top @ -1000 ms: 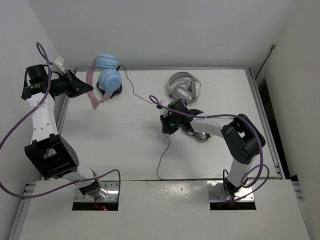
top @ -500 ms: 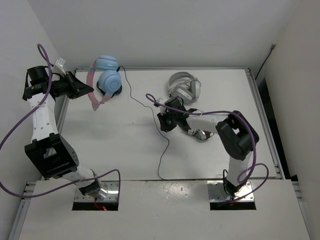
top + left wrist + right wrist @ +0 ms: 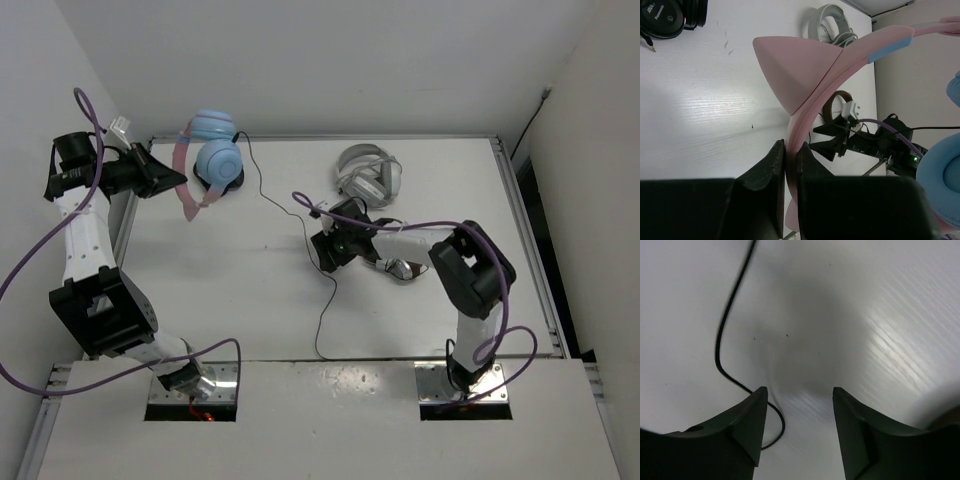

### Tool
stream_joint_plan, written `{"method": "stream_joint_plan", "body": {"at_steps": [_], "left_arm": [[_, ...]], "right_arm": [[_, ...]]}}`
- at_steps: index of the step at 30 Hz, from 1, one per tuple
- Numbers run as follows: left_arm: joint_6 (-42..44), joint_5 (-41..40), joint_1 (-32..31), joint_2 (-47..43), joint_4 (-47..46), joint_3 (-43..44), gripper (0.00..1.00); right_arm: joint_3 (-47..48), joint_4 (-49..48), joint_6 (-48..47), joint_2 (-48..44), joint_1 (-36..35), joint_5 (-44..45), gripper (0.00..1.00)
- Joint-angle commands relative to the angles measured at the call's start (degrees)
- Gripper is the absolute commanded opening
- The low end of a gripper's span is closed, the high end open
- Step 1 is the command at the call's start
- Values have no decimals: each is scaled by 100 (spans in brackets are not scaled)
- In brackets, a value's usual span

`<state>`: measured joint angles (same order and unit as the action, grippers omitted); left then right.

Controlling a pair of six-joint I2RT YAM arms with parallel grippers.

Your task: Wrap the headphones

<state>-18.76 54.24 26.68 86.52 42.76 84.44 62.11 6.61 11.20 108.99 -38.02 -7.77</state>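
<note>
White walls close in a white table (image 3: 230, 290). At its far left corner the left gripper (image 3: 170, 180) is clamped on the pink headband (image 3: 840, 65) of the headphones (image 3: 218, 160), whose light-blue cups sit near the back wall. Their thin black cable (image 3: 325, 300) trails rightward across the table, then bends toward the near edge. Just beside that bend the right gripper (image 3: 800, 395) hangs low, jaws apart with nothing between them; the cable passes beside one finger. Farther right, grey headphones (image 3: 368, 172) lie near the back edge.
</note>
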Motion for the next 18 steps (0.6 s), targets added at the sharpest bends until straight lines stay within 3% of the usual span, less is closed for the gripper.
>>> {"method": "stream_joint_plan", "body": {"at_steps": [1,9,18], "left_arm": [[-154,430,66,-30,-207,160,0],[-102,430,66,23,-207,160,0],[-101,430,66,23,-207,160,0]], "right_arm": [[-286,-177,58,-782,180,83,58],[-489,-3,-767,-1205,-55,-752,57],[99,112,-936,-415,-689,-428,56]]}}
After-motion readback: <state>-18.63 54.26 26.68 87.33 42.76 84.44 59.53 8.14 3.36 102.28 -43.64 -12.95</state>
